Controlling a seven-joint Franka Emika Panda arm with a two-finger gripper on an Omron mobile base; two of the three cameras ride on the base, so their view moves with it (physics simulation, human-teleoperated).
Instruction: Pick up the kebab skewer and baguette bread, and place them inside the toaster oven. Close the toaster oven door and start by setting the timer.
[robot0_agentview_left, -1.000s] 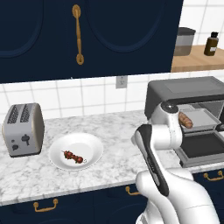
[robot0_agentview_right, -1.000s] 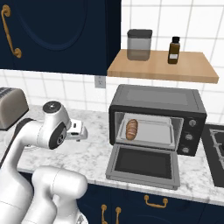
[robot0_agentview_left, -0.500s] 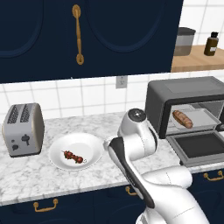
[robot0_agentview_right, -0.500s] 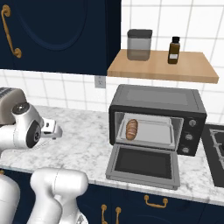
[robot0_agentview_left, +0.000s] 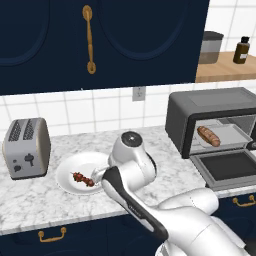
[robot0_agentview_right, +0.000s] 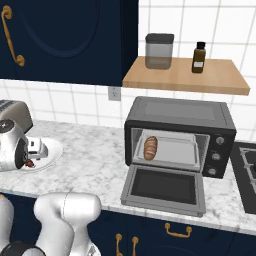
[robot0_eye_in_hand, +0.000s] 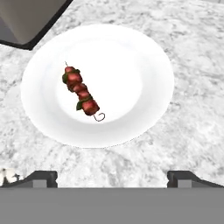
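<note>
The kebab skewer (robot0_eye_in_hand: 82, 94) (robot0_agentview_left: 82, 179), with dark red and brown chunks, lies on a white plate (robot0_eye_in_hand: 131, 65) (robot0_agentview_left: 70, 167) on the marble counter. My gripper (robot0_eye_in_hand: 112, 178) (robot0_agentview_left: 96, 175) hangs open above the plate's edge, a little short of the skewer, with nothing between its fingertips (robot0_eye_in_hand: 41, 177). The baguette bread (robot0_agentview_left: 208, 136) (robot0_agentview_right: 150, 148) lies on the tray inside the toaster oven (robot0_agentview_left: 210, 107) (robot0_agentview_right: 180, 115). The toaster oven door (robot0_agentview_left: 227, 167) (robot0_agentview_right: 164, 187) is dropped open and lies flat.
A silver slot toaster (robot0_agentview_left: 26, 147) (robot0_eye_in_hand: 30, 22) stands just left of the plate. A wooden shelf (robot0_agentview_right: 185, 77) above the oven carries a jar (robot0_agentview_right: 159, 51) and a brown bottle (robot0_agentview_right: 199, 57). A stove top (robot0_agentview_right: 247, 175) lies to the oven's right.
My arm has swung left from the oven front to above the plate. The baguette has stayed in the oven and the gripper has stayed open.
</note>
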